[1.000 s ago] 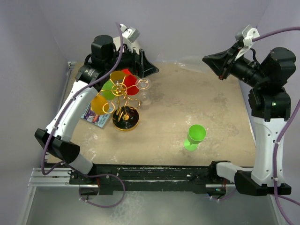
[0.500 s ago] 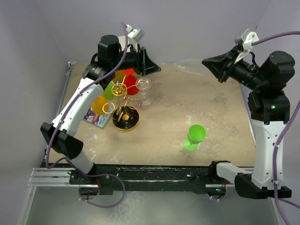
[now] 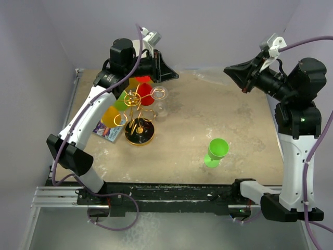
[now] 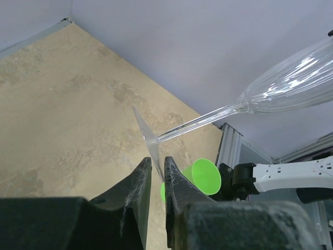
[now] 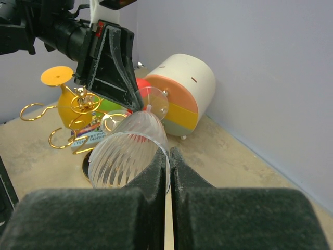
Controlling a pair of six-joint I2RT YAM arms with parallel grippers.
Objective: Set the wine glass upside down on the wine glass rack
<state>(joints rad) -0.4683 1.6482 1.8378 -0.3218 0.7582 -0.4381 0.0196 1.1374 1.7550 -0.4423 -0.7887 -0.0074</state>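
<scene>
A clear ribbed wine glass (image 5: 127,151) hangs on its side in the air at the back of the table, between the two grippers. My right gripper (image 5: 169,153) is shut on the bowl's rim and shows at the right (image 3: 227,67) in the top view. My left gripper (image 4: 157,160) has its fingers drawn close with the edge of the glass's foot (image 4: 148,138) between them, and the stem (image 4: 197,122) runs away to the right. The gold wine glass rack (image 3: 138,104) stands on its round black base below my left gripper (image 3: 174,75).
Yellow (image 3: 111,115), green (image 3: 119,99) and red (image 3: 145,94) glasses hang on the rack. A green wine glass (image 3: 216,152) stands on the table at the front right. A cream-and-orange cylinder (image 5: 182,94) lies by the back wall. A booklet (image 3: 106,130) lies left of the rack's base.
My left arm has moved only slightly, to the glass's foot, and its jaws have closed from wide open to a narrow gap around it. The right gripper has kept its hold.
</scene>
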